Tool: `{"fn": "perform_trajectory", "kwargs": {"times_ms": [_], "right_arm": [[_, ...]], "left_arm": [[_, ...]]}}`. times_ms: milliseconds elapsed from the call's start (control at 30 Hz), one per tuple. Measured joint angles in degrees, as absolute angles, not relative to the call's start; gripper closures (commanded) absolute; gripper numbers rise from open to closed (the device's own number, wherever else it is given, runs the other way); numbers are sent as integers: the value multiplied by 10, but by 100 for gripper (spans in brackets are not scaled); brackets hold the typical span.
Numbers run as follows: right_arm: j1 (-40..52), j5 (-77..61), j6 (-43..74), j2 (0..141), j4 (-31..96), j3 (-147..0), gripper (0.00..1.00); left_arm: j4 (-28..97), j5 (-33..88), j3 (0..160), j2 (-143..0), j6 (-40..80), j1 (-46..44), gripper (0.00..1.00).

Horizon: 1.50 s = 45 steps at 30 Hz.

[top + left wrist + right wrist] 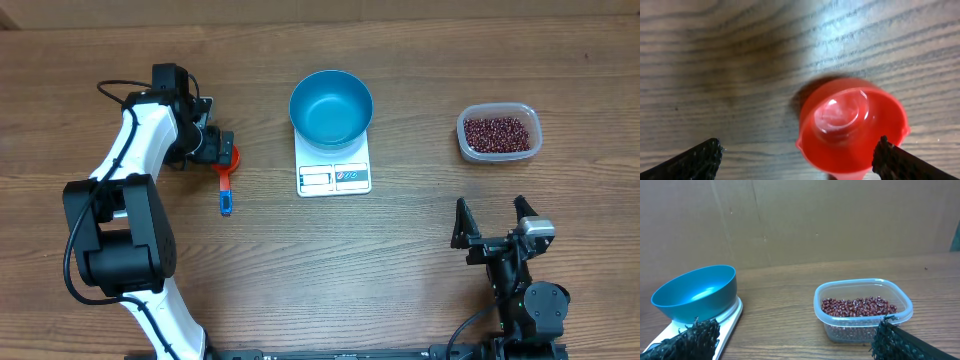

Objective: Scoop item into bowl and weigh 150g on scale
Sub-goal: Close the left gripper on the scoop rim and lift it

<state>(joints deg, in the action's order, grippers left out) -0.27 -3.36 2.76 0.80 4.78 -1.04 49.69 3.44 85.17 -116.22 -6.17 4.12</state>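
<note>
My left pincer (218,147) is spread wide and hangs over the red cup of the scoop (229,172), which lies on the bench (400,260) left of the scale (334,176). Its blue handle points toward my side of the bench. In the left wrist view the scoop (852,125) lies mouth up between the two fingers, close to one of them (I cannot tell whether that finger touches the rim). Nothing is pinched there.

My right pincer (490,215) is also spread wide and holds nothing. It is raised near the front edge of the bench, well apart from the tub (466,143).

The blue bowl (331,107) sits on the far end of the white scale, leaving the display and buttons uncovered. The red beans (497,132) lie in the clear tub to the right of the scale, apart from it. Through the right wrist camera the bowl (695,292) tilts a little on the scale (735,311), and the beans (860,306) form a shallow layer in the tub (840,330).
</note>
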Motion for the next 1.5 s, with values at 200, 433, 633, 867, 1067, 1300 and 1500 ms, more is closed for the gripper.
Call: {"fn": "perform_trajectory", "kwargs": {"times_ms": [200,433,633,867,1067,1300,1500], "right_arm": [[-3,-34,28,8,48,-11,0],[-3,-34,28,8,48,-11,0],[-3,-34,28,8,48,-11,0],[-3,-34,28,8,48,-10,0],[-3,-34,28,8,48,-10,0],[-3,-34,28,8,48,-11,0],[-3,-34,28,8,48,-11,0]], "left_arm": [[496,34,852,-1165,-62,41,0],[496,34,852,-1177,-62,41,1],[497,34,852,-1183,-62,41,0],[497,34,852,-1187,-62,41,0],[496,33,852,-1205,-61,41,0],[495,32,852,-1205,-62,41,0],[496,32,852,-1205,-60,41,16]]}}
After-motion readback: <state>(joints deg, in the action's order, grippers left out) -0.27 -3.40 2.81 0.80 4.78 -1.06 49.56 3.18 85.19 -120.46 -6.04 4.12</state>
